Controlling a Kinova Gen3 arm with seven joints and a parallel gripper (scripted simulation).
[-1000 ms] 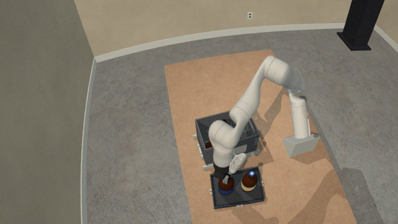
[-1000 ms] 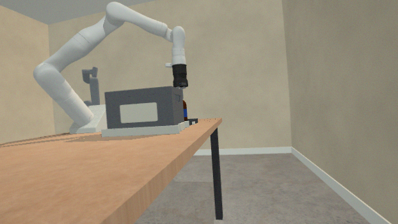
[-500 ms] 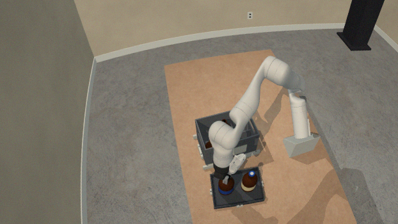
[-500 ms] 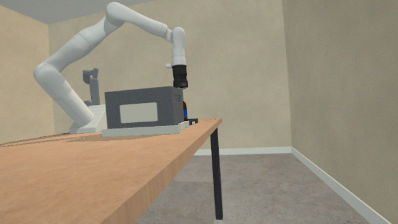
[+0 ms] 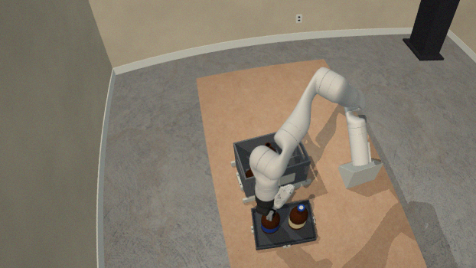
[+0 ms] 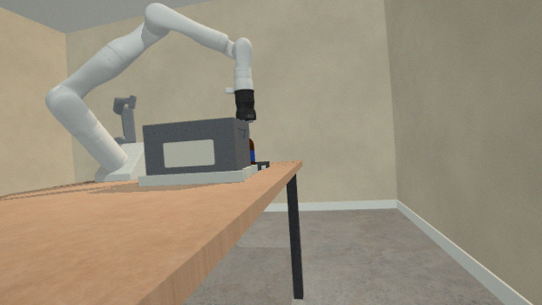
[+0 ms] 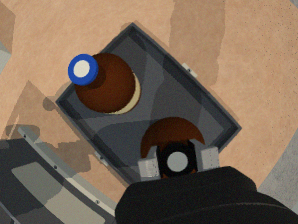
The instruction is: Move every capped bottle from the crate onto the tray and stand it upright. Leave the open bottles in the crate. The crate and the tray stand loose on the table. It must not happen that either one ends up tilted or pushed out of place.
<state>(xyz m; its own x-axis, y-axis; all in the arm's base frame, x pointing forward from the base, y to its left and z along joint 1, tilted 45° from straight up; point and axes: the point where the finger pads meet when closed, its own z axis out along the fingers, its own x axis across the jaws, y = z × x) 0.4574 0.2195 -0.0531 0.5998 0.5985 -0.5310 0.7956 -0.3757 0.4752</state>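
Gripper (image 7: 176, 161) clamped on grey cap of brown bottle (image 7: 172, 133) — bottle upright directly under it, inside tray (image 7: 200, 99). 2nd capped bottle (image 7: 107, 83), blue cap, stands in same tray beside it — crate (image 5: 245, 153) just behind tray.

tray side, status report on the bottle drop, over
Gripper shut on blue-label bottle, upright over tray. Second capped bottle standing beside it, apart. Crate close behind tray; nothing blocking.
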